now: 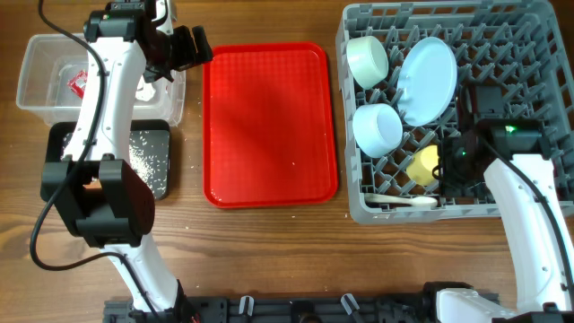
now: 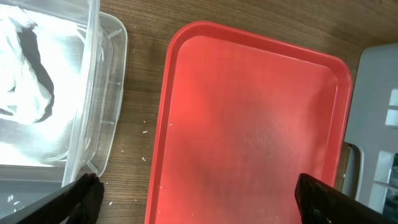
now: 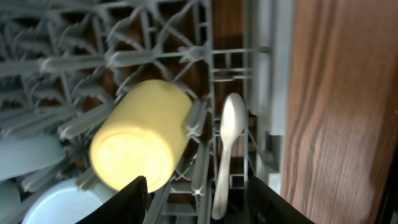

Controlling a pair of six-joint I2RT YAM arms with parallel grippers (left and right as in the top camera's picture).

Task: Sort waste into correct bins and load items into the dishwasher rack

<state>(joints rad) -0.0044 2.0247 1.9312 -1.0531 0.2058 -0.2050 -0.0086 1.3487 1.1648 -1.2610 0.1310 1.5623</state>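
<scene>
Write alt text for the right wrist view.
A yellow cup lies on its side among the pegs of the grey rack, a white spoon just right of it. The right gripper hangs open above them, holding nothing; wood table at right.

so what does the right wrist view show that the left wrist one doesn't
Only the right wrist view: the yellow cup lying on its side among the pegs of the dishwasher rack, with the white spoon beside it. Only the left wrist view: the red tray, the clear tub holding crumpled white tissue, and a few rice grains on the wood. Both: the wooden table; the grey edge at the left wrist view's right is probably the rack too.
</scene>
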